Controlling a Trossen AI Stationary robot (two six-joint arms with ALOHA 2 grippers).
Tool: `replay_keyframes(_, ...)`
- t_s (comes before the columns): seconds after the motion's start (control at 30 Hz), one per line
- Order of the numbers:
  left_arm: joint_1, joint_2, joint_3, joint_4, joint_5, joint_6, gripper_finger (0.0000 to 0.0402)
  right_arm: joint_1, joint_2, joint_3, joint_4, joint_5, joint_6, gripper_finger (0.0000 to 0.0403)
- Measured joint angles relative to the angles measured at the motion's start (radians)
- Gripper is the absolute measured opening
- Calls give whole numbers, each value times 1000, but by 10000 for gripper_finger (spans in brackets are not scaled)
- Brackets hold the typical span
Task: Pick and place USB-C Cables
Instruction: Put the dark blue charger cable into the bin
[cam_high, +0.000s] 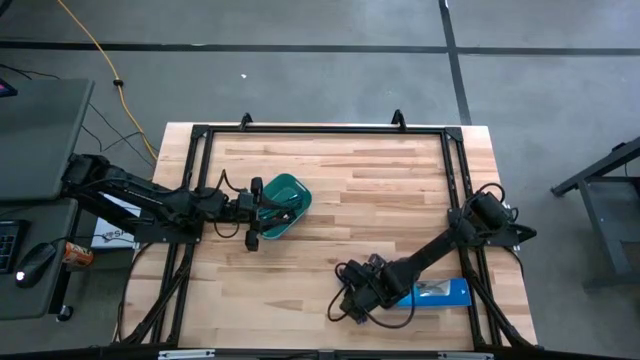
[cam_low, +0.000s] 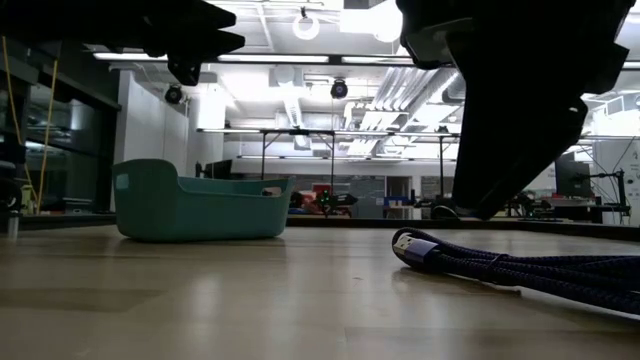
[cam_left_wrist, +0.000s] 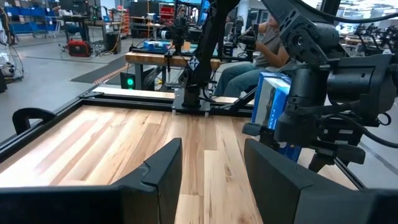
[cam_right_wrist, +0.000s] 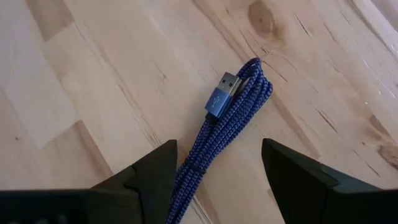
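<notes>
The dark blue-purple cable (cam_right_wrist: 227, 134), a braided bundle folded on itself with a metal plug at one end, lies flat on the wooden table (cam_high: 380, 200), and everything else is best placed from it. The right gripper (cam_right_wrist: 217, 180) hangs directly above the bundle with its two dark fingers (cam_right_wrist: 152, 171) spread wide, one on each side of the cable; the fingers are apart from the cable and grip nothing. In the low view the bundle rests on the boards with its plug pointing toward the teal tray (cam_low: 195, 205), which stands well apart from it across the table. Just beside the cable, on the side away from the tray, a bright blue box (cam_high: 440, 292) lies near the table's edge, partly under the right arm. The left gripper (cam_high: 258, 213) is well away from the cable, over the tray's near rim, and the left wrist view shows its fingers (cam_left_wrist: 158, 171) parted with nothing between them. Beyond the table's far side, a seated person (cam_left_wrist: 258, 50) shows in the room.
</notes>
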Motion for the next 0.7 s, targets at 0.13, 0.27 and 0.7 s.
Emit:
replay_keyframes(0.13, 0, 0, 0, 0, 0, 0, 154, 5, 0, 0, -1, 14, 1, 227)
replay_keyframes(0.27, 0, 0, 0, 0, 0, 0, 154, 5, 0, 0, 0, 14, 0, 227)
replay_keyframes(0.7, 0, 0, 0, 0, 0, 0, 154, 6, 10, -1, 54, -9, -45, 227)
